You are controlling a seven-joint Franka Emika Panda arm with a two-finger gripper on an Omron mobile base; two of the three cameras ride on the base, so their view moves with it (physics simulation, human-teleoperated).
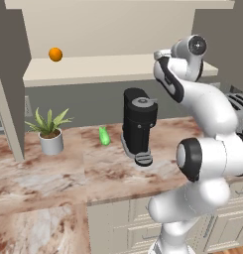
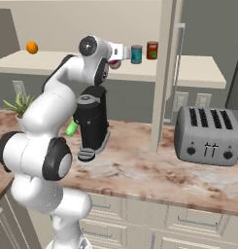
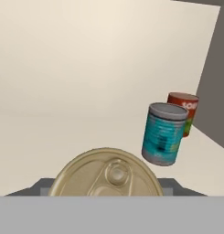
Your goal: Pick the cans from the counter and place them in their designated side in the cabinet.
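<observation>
On the cabinet (image 2: 198, 73) shelf, tool (image 2: 121, 52) gripping red can (image 3: 105, 173), teal can (image 3: 162, 133) just beyond.

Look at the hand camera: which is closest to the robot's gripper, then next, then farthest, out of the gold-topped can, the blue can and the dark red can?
1. The gold-topped can, right at the gripper, bottom centre.
2. The teal-blue can, farther in, to the right on the cabinet shelf.
3. The dark red can, behind the blue one, by the side wall.
</observation>
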